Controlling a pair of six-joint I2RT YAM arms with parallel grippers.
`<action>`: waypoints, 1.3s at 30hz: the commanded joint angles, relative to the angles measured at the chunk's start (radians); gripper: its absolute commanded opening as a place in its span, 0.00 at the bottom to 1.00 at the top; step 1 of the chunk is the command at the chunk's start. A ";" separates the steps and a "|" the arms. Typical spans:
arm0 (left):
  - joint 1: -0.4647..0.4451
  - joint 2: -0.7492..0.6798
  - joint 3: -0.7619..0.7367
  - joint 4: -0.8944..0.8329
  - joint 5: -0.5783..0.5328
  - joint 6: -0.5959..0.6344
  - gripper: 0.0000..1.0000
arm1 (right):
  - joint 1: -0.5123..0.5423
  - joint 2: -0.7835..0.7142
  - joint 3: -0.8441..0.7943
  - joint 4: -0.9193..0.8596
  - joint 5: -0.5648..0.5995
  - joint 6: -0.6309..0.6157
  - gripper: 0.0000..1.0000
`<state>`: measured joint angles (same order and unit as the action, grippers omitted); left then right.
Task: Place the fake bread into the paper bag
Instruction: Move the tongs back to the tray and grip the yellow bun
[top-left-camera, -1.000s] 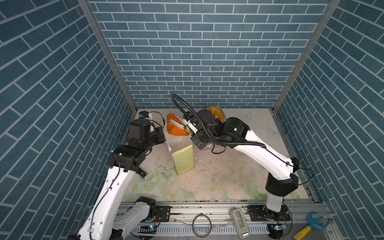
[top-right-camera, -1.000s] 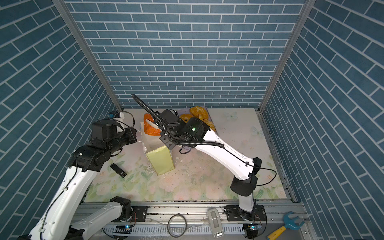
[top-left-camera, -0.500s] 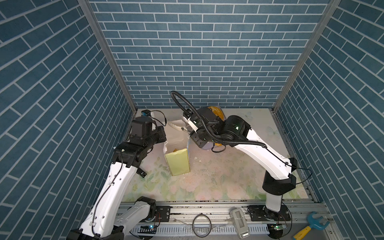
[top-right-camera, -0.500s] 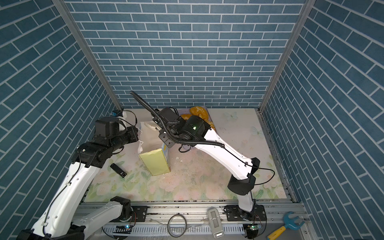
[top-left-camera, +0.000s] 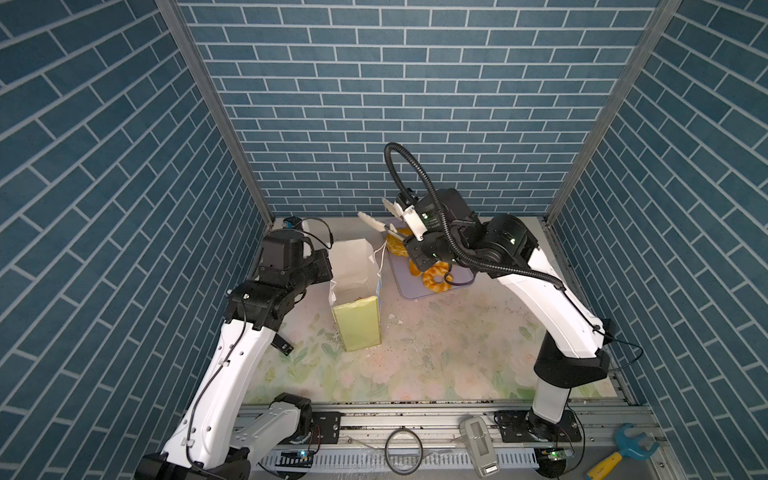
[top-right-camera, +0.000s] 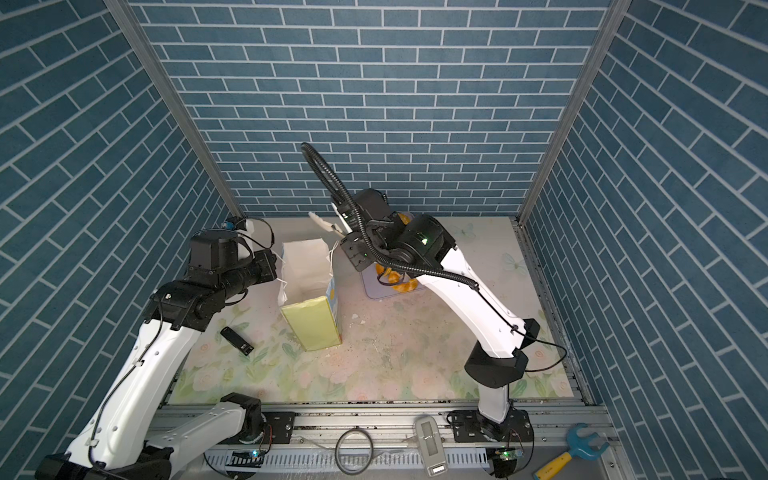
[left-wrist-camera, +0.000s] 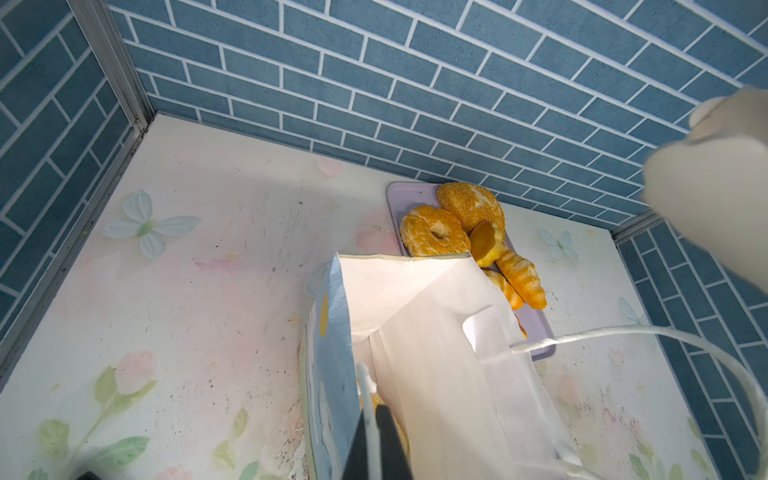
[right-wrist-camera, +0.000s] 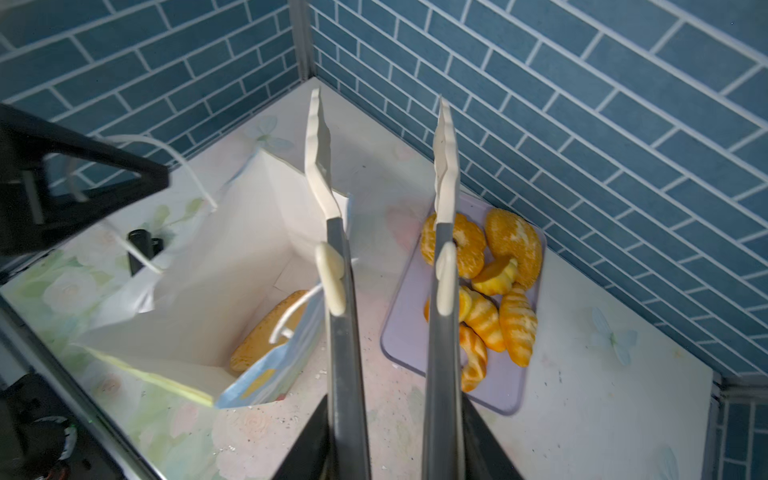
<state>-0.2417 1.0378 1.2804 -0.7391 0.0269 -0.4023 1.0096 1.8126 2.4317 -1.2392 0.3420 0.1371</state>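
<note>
Floral tabletop (top-left-camera: 436, 353), bagging under way.
Left gripper (left-wrist-camera: 376, 436) pinches the paper bag (top-left-camera: 357, 328) rim to hold it open, one loaf (right-wrist-camera: 266, 328) inside; right gripper (right-wrist-camera: 380, 124) hangs spread and empty; beyond, more fake bread (right-wrist-camera: 515, 328) waits on the lavender tray (right-wrist-camera: 405, 328).

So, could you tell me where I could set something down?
Bare: the table from the paper bag to the front rail, and the strip between tray and right wall. Crowded: the bread on the tray, and around the right tool.
</note>
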 joint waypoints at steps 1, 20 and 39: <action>0.010 -0.007 0.022 -0.026 -0.004 0.024 0.00 | -0.052 -0.106 -0.108 0.055 -0.003 0.036 0.43; 0.012 -0.007 0.018 -0.052 0.003 0.049 0.00 | -0.362 -0.060 -0.683 0.300 -0.222 0.124 0.44; 0.012 -0.002 0.015 -0.057 -0.006 0.060 0.00 | -0.362 0.135 -0.600 0.318 -0.294 0.111 0.35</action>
<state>-0.2348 1.0382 1.2881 -0.7891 0.0208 -0.3462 0.6449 1.9556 1.8015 -0.9470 0.0547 0.2390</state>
